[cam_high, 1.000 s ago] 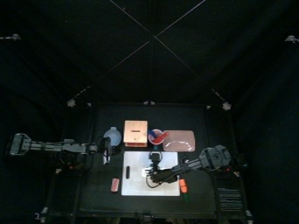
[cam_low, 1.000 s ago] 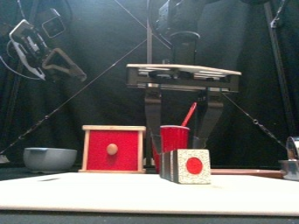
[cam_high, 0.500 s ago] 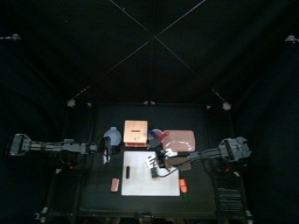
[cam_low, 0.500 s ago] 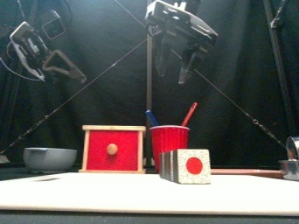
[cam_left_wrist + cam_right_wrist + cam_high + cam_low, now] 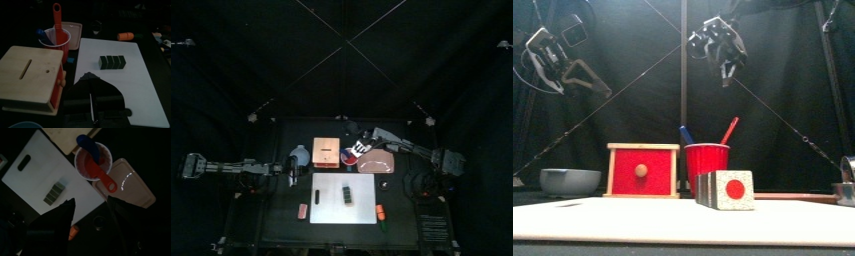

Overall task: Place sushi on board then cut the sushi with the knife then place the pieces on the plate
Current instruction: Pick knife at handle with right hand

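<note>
The dark green sushi roll (image 5: 346, 193) lies on the white board (image 5: 321, 200), its red-dotted end facing the front (image 5: 727, 189). Nothing touches it. Behind the board stands the red cup (image 5: 352, 156) holding a red knife (image 5: 103, 178) and a blue knife (image 5: 87, 143). High above that cup hangs my right gripper (image 5: 366, 144), open and empty (image 5: 93, 210). The pink plate (image 5: 381, 165) lies to the right of the cup. My left gripper (image 5: 291, 176) hangs above the table near the board's left edge, its jaws together (image 5: 99, 92).
A wooden box (image 5: 326, 152) with a red drawer front stands left of the cup, and a blue-grey bowl (image 5: 299, 155) beyond it. A small pink item and a small orange toy food (image 5: 302, 210) (image 5: 382, 213) lie at the board's left and right sides.
My right gripper has let go of the sushi roll on the board, risen and moved back over the red cup. The left arm has not moved.
</note>
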`<act>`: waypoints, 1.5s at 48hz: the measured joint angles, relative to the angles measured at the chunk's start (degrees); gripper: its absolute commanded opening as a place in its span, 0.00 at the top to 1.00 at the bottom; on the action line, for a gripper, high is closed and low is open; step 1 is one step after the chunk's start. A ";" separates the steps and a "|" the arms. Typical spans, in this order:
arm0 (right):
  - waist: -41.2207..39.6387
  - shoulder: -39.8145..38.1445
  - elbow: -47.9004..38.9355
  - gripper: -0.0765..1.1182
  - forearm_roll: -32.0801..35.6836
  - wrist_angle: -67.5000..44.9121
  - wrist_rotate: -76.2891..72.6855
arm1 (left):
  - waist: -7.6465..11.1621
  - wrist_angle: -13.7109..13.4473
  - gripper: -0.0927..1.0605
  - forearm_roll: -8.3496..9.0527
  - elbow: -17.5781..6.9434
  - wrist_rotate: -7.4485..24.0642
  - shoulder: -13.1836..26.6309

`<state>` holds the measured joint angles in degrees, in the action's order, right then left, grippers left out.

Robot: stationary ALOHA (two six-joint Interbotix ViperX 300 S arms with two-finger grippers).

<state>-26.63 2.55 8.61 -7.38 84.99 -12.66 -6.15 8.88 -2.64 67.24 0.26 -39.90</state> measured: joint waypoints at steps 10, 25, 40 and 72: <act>-5.01 5.10 -0.97 0.21 -7.73 1.32 7.65 | -1.41 0.00 0.94 -0.09 0.09 0.00 0.00; -7.73 9.84 -1.05 0.21 -11.34 2.37 11.95 | -2.55 0.00 0.94 -0.09 0.88 -0.09 0.00; -7.91 11.87 -1.76 0.21 -11.34 2.90 11.95 | -3.52 0.00 0.94 0.00 1.67 -0.09 -0.09; -7.12 13.97 -4.66 0.21 -13.45 2.90 12.04 | -4.04 0.00 0.94 -0.09 1.93 -0.09 -0.09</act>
<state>-33.75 16.52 3.96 -20.83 87.89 -0.62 -10.20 8.88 -2.72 69.17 0.18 -39.99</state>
